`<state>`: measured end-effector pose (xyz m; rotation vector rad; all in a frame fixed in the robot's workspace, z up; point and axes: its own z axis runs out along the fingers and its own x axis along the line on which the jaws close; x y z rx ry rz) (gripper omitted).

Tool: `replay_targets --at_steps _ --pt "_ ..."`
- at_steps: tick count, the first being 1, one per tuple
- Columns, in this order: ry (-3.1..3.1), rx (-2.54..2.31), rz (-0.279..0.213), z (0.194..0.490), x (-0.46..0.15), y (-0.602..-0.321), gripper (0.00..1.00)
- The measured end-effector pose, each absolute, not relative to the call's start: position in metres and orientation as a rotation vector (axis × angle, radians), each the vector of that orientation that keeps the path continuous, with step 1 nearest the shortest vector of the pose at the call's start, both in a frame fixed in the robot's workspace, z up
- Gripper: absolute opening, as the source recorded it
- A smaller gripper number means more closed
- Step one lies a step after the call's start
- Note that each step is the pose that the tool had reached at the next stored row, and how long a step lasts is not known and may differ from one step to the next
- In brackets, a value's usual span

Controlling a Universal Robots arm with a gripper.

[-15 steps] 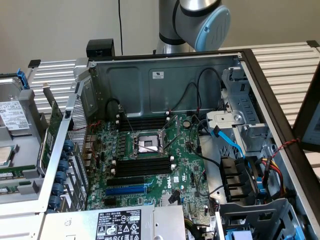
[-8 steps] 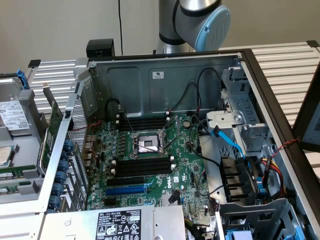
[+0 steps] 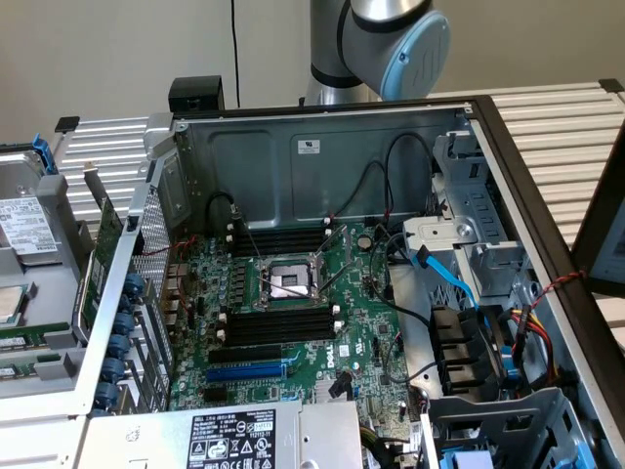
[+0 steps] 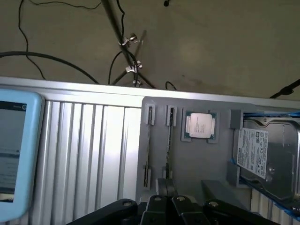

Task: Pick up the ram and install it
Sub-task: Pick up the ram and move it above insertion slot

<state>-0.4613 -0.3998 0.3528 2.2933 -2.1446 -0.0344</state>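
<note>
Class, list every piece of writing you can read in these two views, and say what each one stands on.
"DELL": white print on the green motherboard, turned sideways.
Power supply label: white print on black, too small to read.
White sticker on the case's back wall: too small to read.
Hard drive label: blurred, unreadable.
Processor: markings on its lid unreadable.
Blue-framed screen: text lines, unreadable.
</note>
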Motion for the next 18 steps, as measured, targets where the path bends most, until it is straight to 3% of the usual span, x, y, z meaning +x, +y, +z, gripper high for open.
replay_targets --at_steps 1,5,7,8,18 --pt "-2.146 2.295 -0.030 0.352 -0.461 -0.400 0.11" --pt "-2.148 2.297 -0.027 0.344 -0.461 -0.400 0.36" --pt "-2.148 2.297 -0.027 0.341 -0.461 -0.400 0.36" --pt "-2.148 2.297 -0.027 0.339 -0.461 -0.400 0.42" --pt "-2.144 2.292 -0.016 0.323 -0.461 -0.400 0.42"
